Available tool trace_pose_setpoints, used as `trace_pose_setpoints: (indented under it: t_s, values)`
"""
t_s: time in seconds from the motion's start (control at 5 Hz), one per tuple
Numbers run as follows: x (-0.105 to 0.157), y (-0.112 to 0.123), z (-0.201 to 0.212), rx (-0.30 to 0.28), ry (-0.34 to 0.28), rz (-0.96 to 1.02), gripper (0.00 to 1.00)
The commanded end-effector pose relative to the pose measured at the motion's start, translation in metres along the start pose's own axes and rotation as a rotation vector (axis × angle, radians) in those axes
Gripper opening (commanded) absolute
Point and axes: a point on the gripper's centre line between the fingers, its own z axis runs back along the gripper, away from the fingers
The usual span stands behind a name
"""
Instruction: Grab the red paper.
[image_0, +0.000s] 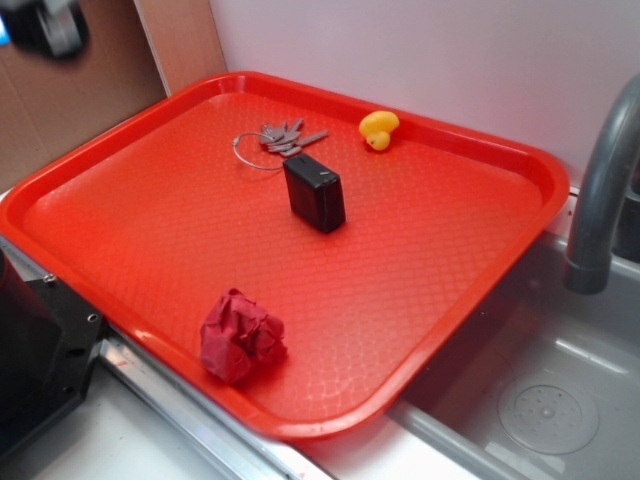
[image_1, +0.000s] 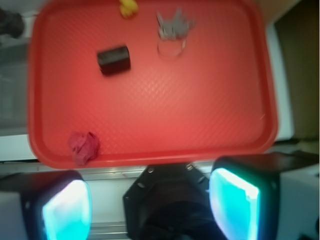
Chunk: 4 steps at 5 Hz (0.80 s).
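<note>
Gripper (image_1: 150, 205) jaws are held wide apart and empty, off the tray's (image_0: 520, 160) near edge. Red paper (image_0: 241, 336) is seen just inside that edge; light, soft and crushable, it is best pinched across its middle.

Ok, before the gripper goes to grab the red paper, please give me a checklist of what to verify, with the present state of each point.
1. Red paper in view, near the front edge of the tray: ok.
2. Paper free, nothing lying on it or touching it: ok.
3. Black box, keys and yellow duck well apart from the paper: ok.
4. Gripper open, fingers spread, nothing held: ok.
5. Gripper centred over the paper: not ok; in the wrist view the paper sits off to the left.
6. Height above the tray: cannot tell.
</note>
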Motion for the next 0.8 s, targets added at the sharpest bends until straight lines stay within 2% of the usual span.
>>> trace_pose_setpoints:
  t_s: [0.0, 0.2, 0.4, 0.6]
  values:
    - [0.003, -0.048, -0.086, -0.075, -0.012, -0.094, 1.00]
    - [0.012, -0.062, -0.111, -0.091, -0.041, -0.129, 1.00]
    - [0.013, -0.079, -0.131, -0.123, 0.001, -0.175, 1.00]
    - [0.011, -0.091, -0.149, -0.106, 0.052, -0.216, 1.00]
